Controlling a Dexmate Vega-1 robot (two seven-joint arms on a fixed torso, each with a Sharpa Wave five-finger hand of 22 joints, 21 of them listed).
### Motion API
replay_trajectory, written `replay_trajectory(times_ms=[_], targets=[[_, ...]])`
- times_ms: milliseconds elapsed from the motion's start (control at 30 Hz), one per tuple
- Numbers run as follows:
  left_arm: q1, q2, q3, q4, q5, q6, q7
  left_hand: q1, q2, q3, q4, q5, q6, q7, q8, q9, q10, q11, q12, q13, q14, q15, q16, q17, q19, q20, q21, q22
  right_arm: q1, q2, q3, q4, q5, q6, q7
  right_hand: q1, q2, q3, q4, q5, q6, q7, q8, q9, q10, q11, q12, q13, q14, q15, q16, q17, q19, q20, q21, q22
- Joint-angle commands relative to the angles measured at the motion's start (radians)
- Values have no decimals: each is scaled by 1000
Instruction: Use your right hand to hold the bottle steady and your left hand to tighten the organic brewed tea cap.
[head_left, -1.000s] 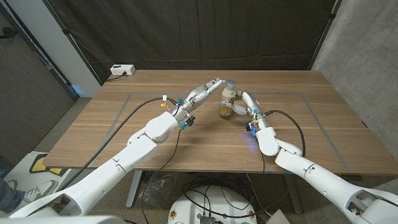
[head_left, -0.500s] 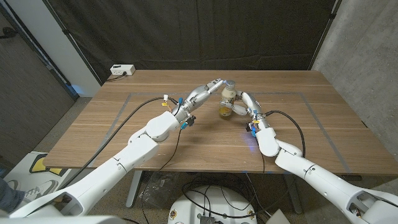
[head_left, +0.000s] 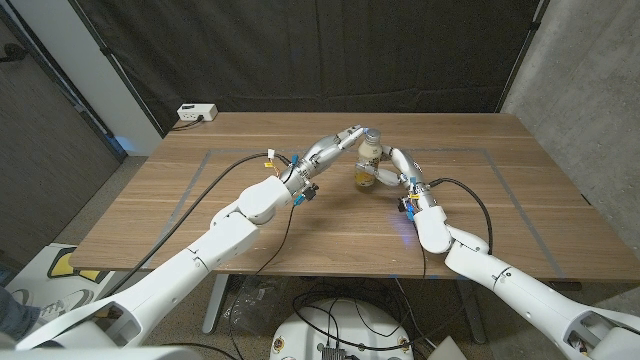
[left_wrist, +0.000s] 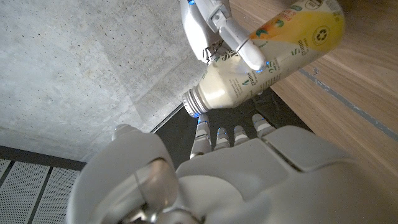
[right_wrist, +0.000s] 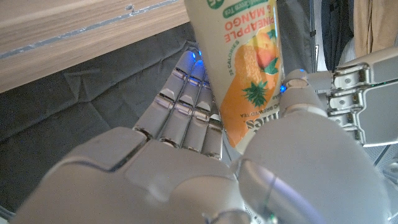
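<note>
Bottle (head_left: 367, 160) gripped mid-table by right hand (head_left: 392, 172).

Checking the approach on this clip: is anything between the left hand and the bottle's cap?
Nothing visible. The left hand reaches toward the cap from the robot's left, with its fingertips right at the cap. The right hand grips the bottle lower down, clear of the cap.

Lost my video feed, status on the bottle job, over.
Right hand grips bottle, upright on table. Left hand fingertips at cap, grip unclear. Nothing in the way.
</note>
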Motion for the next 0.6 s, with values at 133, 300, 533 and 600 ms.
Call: replay_trajectory(times_ms=[133,300,533,600], targets=[[-30,-22,1,28,-7,10,-1,9,-2,-1,2,0,-4,-8,-4,4,-7,-3,2,1,-57,-1,5,4,-184,1,4,5,-14,-16,10,-17,2,-1,10,190,200,14,9,5,78,-72,-2,5,14,-14,1,2,9,-96,-1,2,-4,-87,10,6],[0,-6,-23,-2,-11,34,44,10,-2,-1,3,0,-10,-8,-7,4,-9,-4,1,1,-57,-2,5,4,-185,2,4,5,-4,-12,8,-4,4,12,16,191,200,14,9,5,78,-71,-2,5,14,-15,0,2,9,-96,-1,3,-3,-87,11,6],[40,15,-40,-42,-13,47,78,10,-1,-1,4,-1,-10,-9,-7,4,-5,-2,3,1,-54,-2,6,4,-178,4,7,5,2,-9,10,3,7,17,17,192,200,15,9,4,79,-70,-3,5,14,-13,-1,2,9,-95,-1,3,-4,-87,12,6],[48,17,-40,-49,-14,44,81,10,-1,-1,4,-1,-11,-8,-7,4,-5,-3,3,1,-54,-2,6,4,-179,4,7,5,2,-8,10,7,9,17,18,192,199,15,10,4,79,-71,-4,6,14,-14,-2,2,10,-97,-1,3,-4,-87,12,6]])
